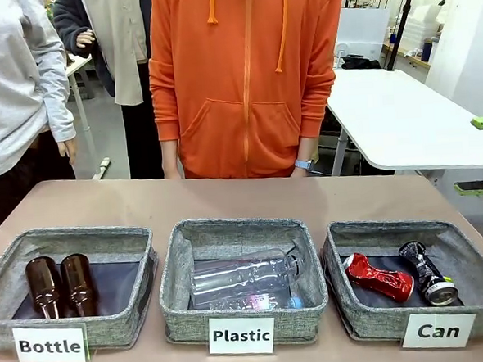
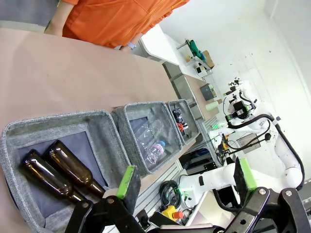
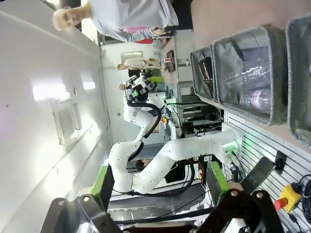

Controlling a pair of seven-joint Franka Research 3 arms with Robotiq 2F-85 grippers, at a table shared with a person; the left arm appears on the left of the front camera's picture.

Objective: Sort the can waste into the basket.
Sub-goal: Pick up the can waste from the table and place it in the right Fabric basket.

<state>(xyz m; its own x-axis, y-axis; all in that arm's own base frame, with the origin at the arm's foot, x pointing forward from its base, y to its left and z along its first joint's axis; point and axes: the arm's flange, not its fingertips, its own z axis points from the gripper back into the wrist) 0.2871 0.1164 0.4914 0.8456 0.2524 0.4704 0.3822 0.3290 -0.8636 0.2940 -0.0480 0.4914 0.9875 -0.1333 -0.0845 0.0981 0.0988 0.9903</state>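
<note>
Three grey baskets in row on brown table [image 1: 226, 198]; Can basket [image 1: 373, 321] at 4 o'clock of front view, holding two crushed cans: red can [image 1: 380, 277] at 9 o'clock inside, dark printed can [image 1: 428, 275] at 3 o'clock, close beside each other; Plastic basket [image 1: 184, 316] in middle, clear bottles [image 1: 243, 275] inside, count unclear; Bottle basket [image 1: 4, 327] at 8 o'clock, two brown glass bottles [image 1: 61, 284] side by side; person in orange hoodie [image 1: 247, 74] at 12 o'clock behind table; left gripper [image 2: 187, 182] spread, nothing between fingers; right gripper [image 3: 160, 183] spread, nothing between fingers.
</note>
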